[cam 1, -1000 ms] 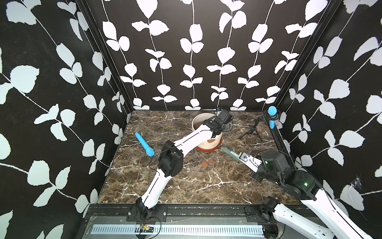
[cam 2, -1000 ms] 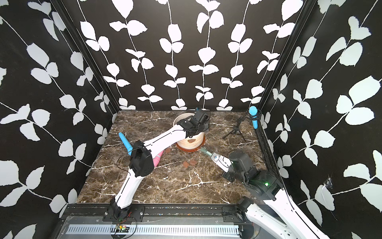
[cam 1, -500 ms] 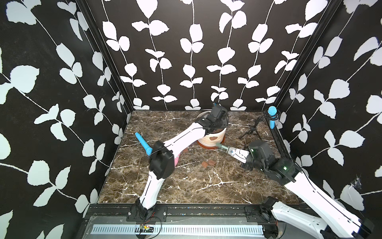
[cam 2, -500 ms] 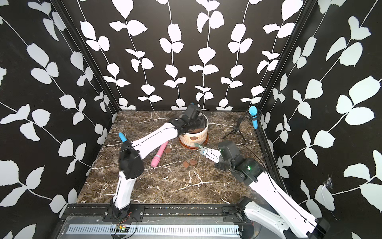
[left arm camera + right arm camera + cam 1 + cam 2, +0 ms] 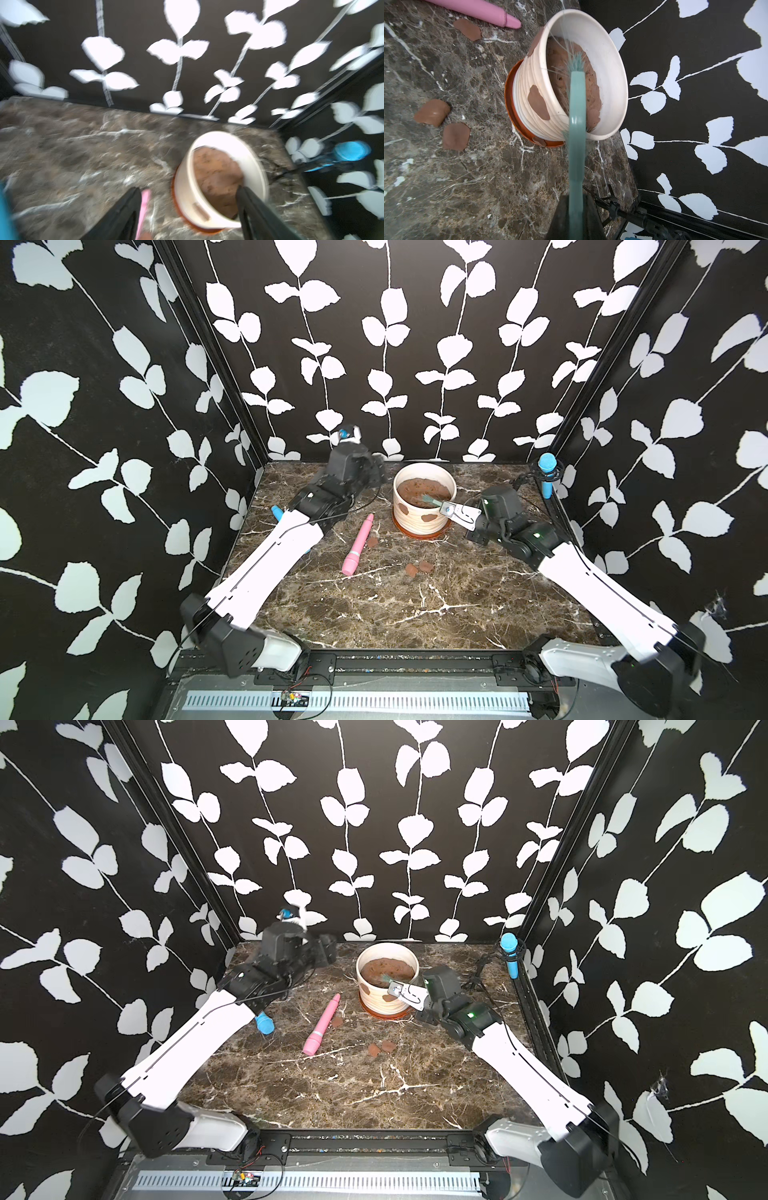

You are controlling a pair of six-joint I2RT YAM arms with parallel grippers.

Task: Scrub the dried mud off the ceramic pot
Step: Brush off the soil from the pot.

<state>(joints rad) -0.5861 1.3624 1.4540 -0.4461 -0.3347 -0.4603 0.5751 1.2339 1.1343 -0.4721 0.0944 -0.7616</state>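
Note:
The ceramic pot (image 5: 424,506) (image 5: 388,986) stands on its orange saucer at the back of the marble table, with brown soil inside. Two patches of dried mud (image 5: 428,518) (image 5: 538,101) stick to its ribbed wall. My right gripper (image 5: 451,512) (image 5: 576,199) is shut on a teal brush (image 5: 576,124). The brush bristles (image 5: 430,501) reach over the pot's rim onto the soil. My left gripper (image 5: 376,475) (image 5: 187,193) hangs open just left of the pot, holding nothing and blurred.
Loose mud chips (image 5: 417,568) (image 5: 372,542) lie on the table in front of the pot. A pink stick-shaped tool (image 5: 358,545) lies beside them. A blue microphone on a small tripod (image 5: 547,472) stands at the back right corner. A blue object (image 5: 264,1024) lies under the left arm.
My left gripper has let go of the pot's rim, opened and drawn back to the left. The right gripper has carried the brush up over the pot's rim.

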